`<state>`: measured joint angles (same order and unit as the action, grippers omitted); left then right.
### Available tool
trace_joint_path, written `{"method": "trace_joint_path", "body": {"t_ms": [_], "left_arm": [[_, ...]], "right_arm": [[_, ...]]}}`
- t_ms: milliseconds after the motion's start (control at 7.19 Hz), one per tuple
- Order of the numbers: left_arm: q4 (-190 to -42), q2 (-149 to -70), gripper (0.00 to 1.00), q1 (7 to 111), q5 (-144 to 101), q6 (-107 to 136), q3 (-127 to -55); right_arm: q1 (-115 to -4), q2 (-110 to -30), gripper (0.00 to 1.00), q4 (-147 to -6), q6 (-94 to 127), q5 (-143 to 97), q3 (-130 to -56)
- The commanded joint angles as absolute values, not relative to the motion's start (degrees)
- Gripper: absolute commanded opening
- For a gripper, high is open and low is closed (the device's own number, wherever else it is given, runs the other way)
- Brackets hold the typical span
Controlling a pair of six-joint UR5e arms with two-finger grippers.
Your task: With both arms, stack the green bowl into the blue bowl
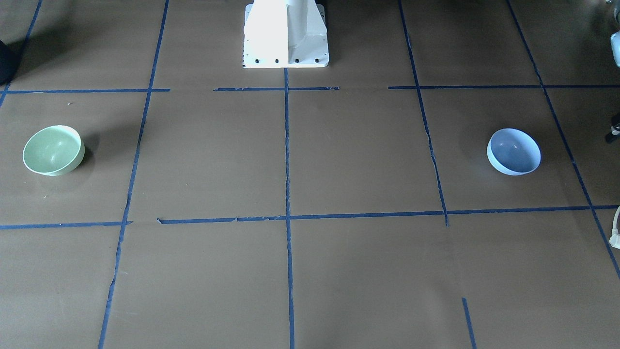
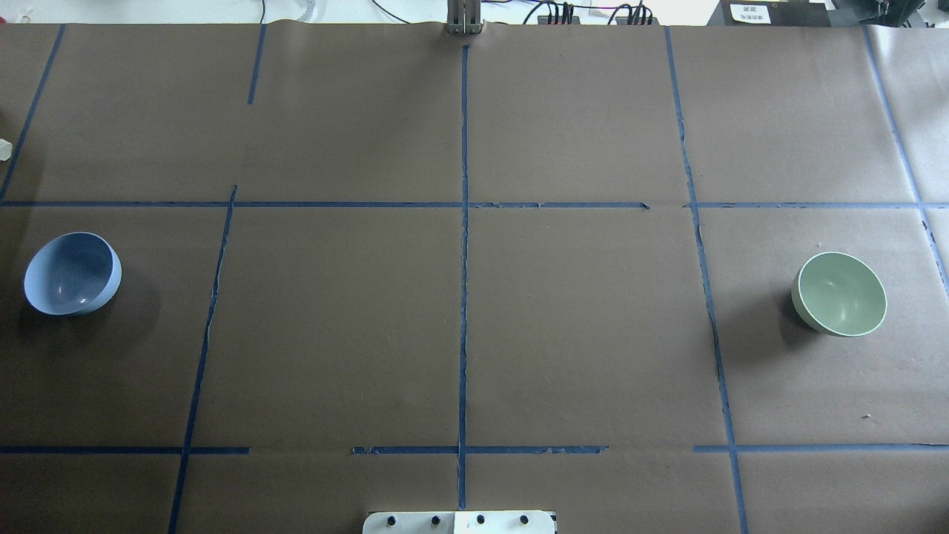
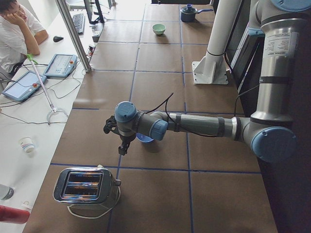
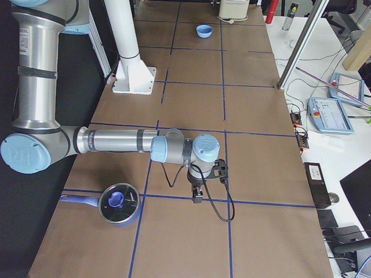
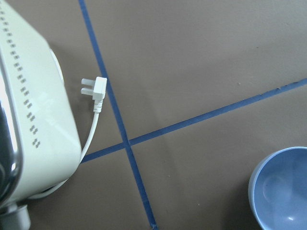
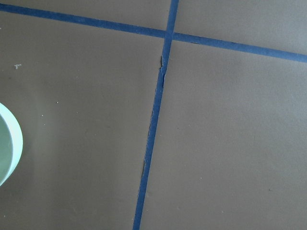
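Observation:
The green bowl (image 1: pixel 53 150) sits upright on the robot's right side of the table; it also shows in the overhead view (image 2: pixel 839 294) and as a rim sliver in the right wrist view (image 6: pixel 7 143). The blue bowl (image 1: pixel 513 151) sits on the robot's left side, upright, and shows in the left wrist view (image 5: pixel 283 189). My left gripper (image 3: pixel 123 148) hangs near the blue bowl (image 3: pixel 145 139). My right gripper (image 4: pixel 197 197) hangs over bare table. Both grippers are open.
A toaster (image 3: pixel 85 187) with a loose white plug (image 5: pixel 96 91) stands at the table's left end. A blue lidded pot (image 4: pixel 119 204) stands at the right end. The white pedestal (image 1: pixel 286 34) is at the robot's side. Blue tape lines cross the brown table.

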<state>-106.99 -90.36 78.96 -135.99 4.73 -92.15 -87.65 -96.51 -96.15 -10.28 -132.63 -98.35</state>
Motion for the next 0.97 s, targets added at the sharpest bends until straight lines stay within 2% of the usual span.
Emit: {"method": "trace_joint_path", "body": {"t_ms": [0,278,557,696,835], "left_arm": [[-118.0,-88.0,1.00,71.8,-135.4,24.7,-91.8],[-129.1,-84.7,1.00,65.3,-132.2,38.4,-91.1],[-129.5,-84.7,1.00,59.3,-125.1,44.1,-90.4],[-129.5,-84.8,0.93,58.6,-125.1,44.3,-90.1],[-129.3,-85.0,0.49,58.5,-125.4,44.5,-89.9]], "right_arm": [[-87.4,-96.5,1.00,-96.2,-10.3,-132.6,-98.3],[-87.4,-96.5,1.00,-96.2,-10.3,-132.5,-98.2],[-87.3,-96.5,1.00,-96.2,-10.3,-132.5,-98.0],[-87.3,-96.5,1.00,-96.2,-10.3,-132.5,-98.0],[-87.3,-96.5,1.00,-96.2,-10.3,-132.5,-97.9]]}}
